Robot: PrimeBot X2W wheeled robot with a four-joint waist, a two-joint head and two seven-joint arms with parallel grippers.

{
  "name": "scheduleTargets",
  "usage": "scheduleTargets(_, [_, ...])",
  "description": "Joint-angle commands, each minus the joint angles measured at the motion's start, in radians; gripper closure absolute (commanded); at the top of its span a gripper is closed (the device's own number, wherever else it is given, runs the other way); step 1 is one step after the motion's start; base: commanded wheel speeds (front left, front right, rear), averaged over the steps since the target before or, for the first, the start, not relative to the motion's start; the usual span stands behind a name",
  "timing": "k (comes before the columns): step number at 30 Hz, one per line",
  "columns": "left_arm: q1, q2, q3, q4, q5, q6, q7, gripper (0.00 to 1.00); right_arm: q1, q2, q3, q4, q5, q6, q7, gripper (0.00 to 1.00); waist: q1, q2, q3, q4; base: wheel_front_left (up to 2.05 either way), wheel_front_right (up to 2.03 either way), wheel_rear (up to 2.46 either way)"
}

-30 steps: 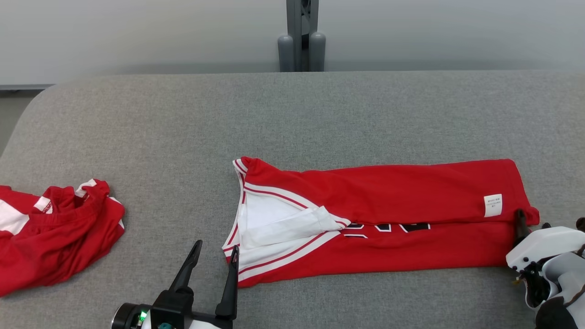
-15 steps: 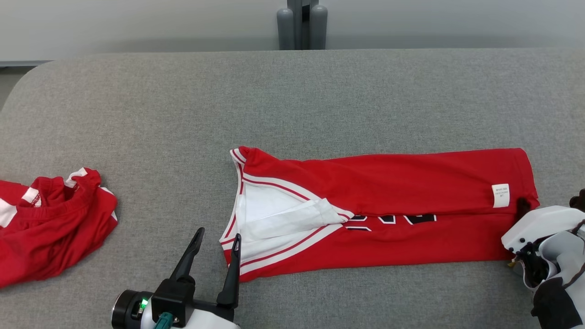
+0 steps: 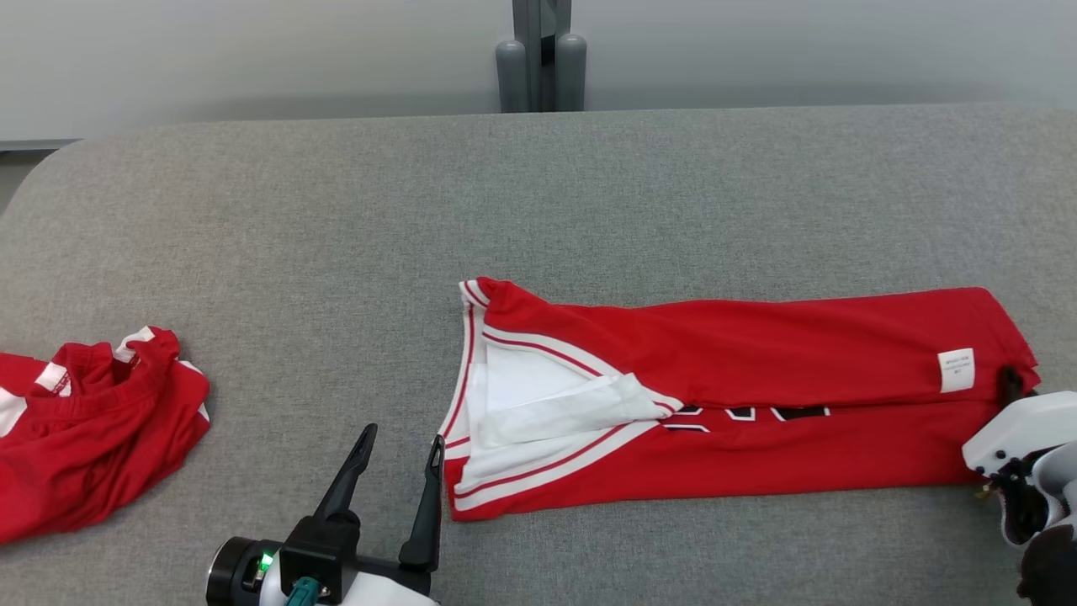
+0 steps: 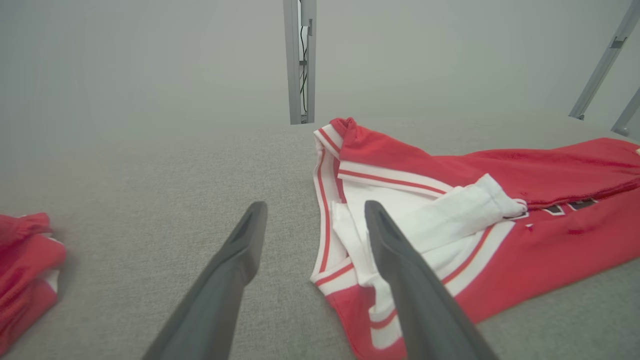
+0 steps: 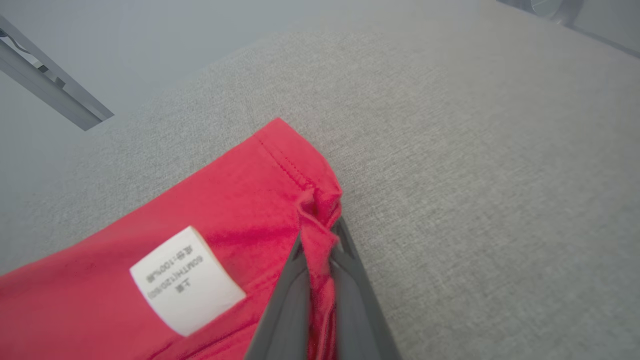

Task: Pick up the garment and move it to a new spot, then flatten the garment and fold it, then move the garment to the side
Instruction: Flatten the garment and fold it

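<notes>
The folded red shirt [image 3: 757, 396] lies on the grey table [image 3: 538, 202] — right gripper [image 5: 320, 232] pinching its hem corner, left gripper [image 3: 402, 438] spread wide, empty, beside its collar. Crumpled red cloth [image 3: 84, 421] sits well left of it — wide table surface beyond.

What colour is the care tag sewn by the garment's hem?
White care tag with small dark print; clearest in the right wrist view.

The desk [image 3: 252, 219] is covered in grey woven cloth, matt and coarse. The garment [image 3: 757, 362] is red matt cloth with a smooth white label [image 3: 956, 370]. The fingers [image 4: 235, 270] are dark matt plastic.
</notes>
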Motion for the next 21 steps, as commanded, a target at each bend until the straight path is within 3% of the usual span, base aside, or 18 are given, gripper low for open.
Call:
scheduleTargets(1, [0.003, 0.004, 0.003, 0.002, 0.005, -0.002, -0.004, 0.0, 0.002, -0.032, 0.004, -0.01, 0.009, -0.005, -0.016, 1.0, 0.0, 0.0, -0.004, -0.004, 0.0, 0.0, 0.0])
scheduleTargets(7, [0.011, 0.007, 0.003, 0.011, 0.008, -0.008, -0.004, 0.0, -0.028, -0.094, 0.034, -0.028, -0.003, -0.004, -0.036, 1.0, 0.0, 0.0, -0.025, -0.016, 0.0, 0.0, 0.0])
scheduleTargets(12, [0.019, 0.006, -0.004, 0.022, 0.001, -0.013, -0.004, 0.0, -0.035, -0.065, 0.085, -0.081, 0.028, -0.003, -0.011, 1.0, 0.0, 0.0, -0.052, -0.024, 0.0, 0.0, 0.0])
scheduleTargets(21, [0.037, 0.004, -0.011, 0.025, -0.015, -0.002, -0.004, 0.0, 0.095, -0.007, 0.262, -0.408, 0.188, -0.003, 0.099, 1.0, 0.0, 0.0, -0.089, -0.027, 0.0, 0.0, 0.0])
